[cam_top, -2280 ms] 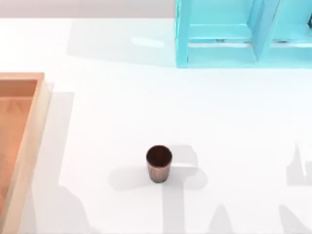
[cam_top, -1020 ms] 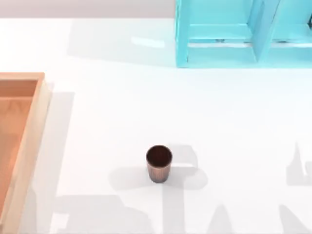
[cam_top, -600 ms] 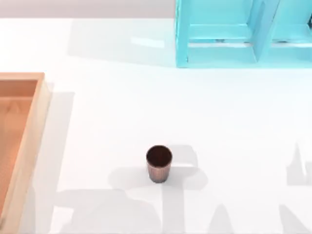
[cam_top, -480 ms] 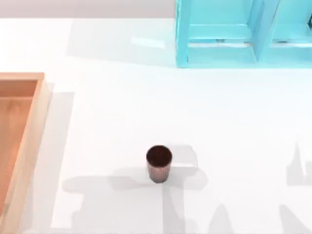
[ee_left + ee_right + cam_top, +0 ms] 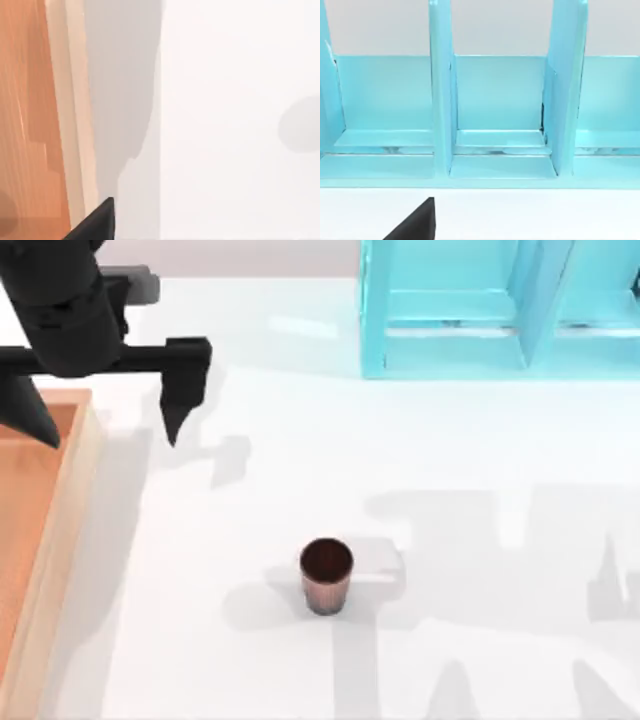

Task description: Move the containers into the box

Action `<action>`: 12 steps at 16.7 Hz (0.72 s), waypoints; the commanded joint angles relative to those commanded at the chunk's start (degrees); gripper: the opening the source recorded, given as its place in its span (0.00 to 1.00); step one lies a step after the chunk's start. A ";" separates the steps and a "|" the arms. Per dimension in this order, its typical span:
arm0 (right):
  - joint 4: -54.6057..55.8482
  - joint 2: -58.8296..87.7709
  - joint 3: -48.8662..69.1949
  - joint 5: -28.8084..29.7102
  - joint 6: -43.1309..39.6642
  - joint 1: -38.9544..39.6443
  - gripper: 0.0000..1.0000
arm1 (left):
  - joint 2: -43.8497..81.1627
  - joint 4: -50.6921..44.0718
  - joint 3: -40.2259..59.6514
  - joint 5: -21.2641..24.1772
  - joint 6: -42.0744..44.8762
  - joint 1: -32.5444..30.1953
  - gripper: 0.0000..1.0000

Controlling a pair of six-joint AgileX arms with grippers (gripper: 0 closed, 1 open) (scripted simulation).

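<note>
The dark reddish-brown ribbed cup stands upright on the white table, a little below the middle of the top view. The light-brown wooden box lies along the left edge. My left gripper hangs open and wide at the upper left, straddling the box's right rim, well apart from the cup and holding nothing. Its fingertip shows beside the box rim in the left wrist view. My right gripper is open and faces the turquoise shelf, with one black fingertip showing in the right wrist view.
A turquoise shelf unit stands at the back right, its open compartments facing my right gripper. White table surface stretches between the cup, the box and the shelf.
My left arm has come into the top view at the upper left, above the box's right rim. Shadows on the table have shifted. The cup has not moved.
</note>
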 joint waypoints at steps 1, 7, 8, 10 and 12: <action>0.00 0.00 0.00 0.00 0.00 0.00 1.00 | 2.61 0.35 2.13 -0.19 -5.22 -5.30 1.00; 0.00 0.00 0.00 0.00 0.00 0.00 1.00 | 13.39 2.86 10.39 -1.14 -26.02 -26.21 1.00; 0.00 0.00 0.00 0.00 0.00 0.00 1.00 | 14.20 3.14 10.95 -1.22 -27.42 -27.61 1.00; 0.00 0.00 0.00 0.00 0.00 0.00 1.00 | 14.74 3.35 11.32 -1.28 -28.37 -28.58 1.00; 0.00 0.00 0.00 0.00 0.00 0.00 1.00 | 14.74 3.35 11.32 -1.28 -28.37 -28.58 1.00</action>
